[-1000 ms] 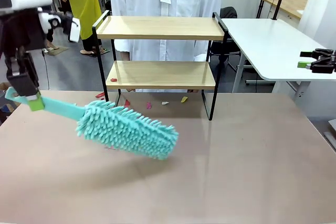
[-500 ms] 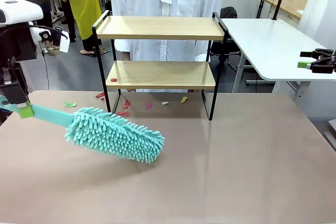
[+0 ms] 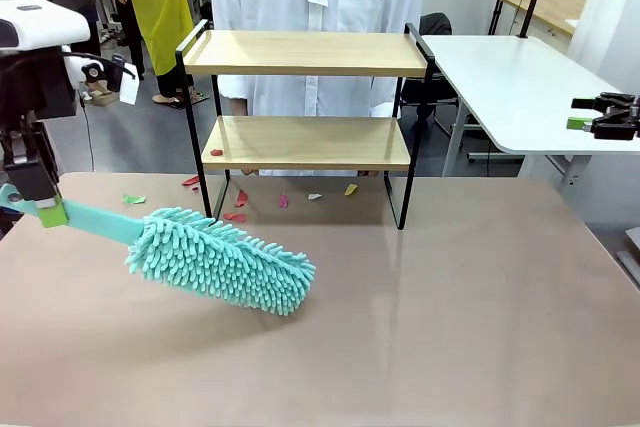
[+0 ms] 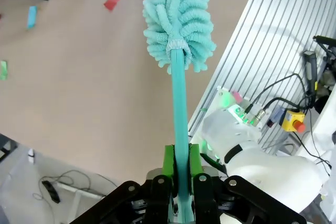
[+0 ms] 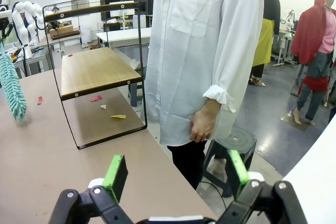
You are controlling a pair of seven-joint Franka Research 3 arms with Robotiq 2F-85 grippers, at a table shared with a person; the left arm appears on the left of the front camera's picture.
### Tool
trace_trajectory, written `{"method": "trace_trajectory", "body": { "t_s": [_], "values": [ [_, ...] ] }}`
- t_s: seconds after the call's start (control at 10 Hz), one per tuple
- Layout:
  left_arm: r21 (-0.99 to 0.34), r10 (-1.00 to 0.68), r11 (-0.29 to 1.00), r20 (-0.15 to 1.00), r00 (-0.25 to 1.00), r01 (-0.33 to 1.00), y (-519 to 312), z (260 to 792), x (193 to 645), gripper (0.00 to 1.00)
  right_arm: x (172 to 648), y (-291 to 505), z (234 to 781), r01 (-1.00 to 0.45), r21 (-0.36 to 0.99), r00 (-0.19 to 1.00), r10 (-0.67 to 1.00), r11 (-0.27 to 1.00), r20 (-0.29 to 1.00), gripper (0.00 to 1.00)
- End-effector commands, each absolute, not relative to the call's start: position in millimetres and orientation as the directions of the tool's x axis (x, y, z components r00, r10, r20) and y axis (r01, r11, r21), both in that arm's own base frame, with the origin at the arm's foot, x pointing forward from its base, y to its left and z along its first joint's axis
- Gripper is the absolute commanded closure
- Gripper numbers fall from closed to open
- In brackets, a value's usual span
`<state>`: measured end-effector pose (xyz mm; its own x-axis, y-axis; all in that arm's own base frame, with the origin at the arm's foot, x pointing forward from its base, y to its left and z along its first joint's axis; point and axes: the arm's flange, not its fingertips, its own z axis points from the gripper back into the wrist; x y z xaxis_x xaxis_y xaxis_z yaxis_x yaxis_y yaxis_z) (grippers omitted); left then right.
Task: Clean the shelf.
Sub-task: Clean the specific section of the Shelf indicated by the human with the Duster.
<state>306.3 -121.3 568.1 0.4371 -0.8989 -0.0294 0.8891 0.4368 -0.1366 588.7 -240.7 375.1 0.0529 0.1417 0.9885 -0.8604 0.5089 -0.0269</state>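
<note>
Beige tabletop [image 3: 450, 327]: shelf [image 3: 305, 142] at far edge, right of left tool [image 3: 48, 212] pinching teal duster [image 3: 220, 262] handle; right tool [image 5: 176, 171] spread.

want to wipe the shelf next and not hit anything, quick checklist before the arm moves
1. Left claw shut firmly on the duster handle: ok.
2. Shelf upright, both boards level: ok.
3. Boards free of litter: not ok, a red scrap lies at the lower board's left end.
4. Table under the shelf tidy: not ok, scraps lie there.
5. Right claw open, holding nothing: ok.
6. Person's hand away from the shelf: ok.
</note>
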Motion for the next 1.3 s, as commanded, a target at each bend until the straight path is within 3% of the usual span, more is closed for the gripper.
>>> {"method": "trace_trajectory", "body": {
  "t_s": [0.0, 1.2],
  "values": [
    [-0.138, -0.901, 0.432, -0.024, 0.433, 0.891, -121.6, 571.5, 306.5, 0.87, 589.9, -238.5, 378.9, -0.86, -0.035, 0.048, 0.148, 0.51, 0.988, 0.0],
    [-0.138, -0.901, 0.432, -0.024, 0.433, 0.891, -121.6, 571.5, 306.5, 0.87, 589.9, -238.5, 378.9, -0.86, -0.035, 0.048, 0.148, 0.51, 0.988, 0.0]
  ]
}}
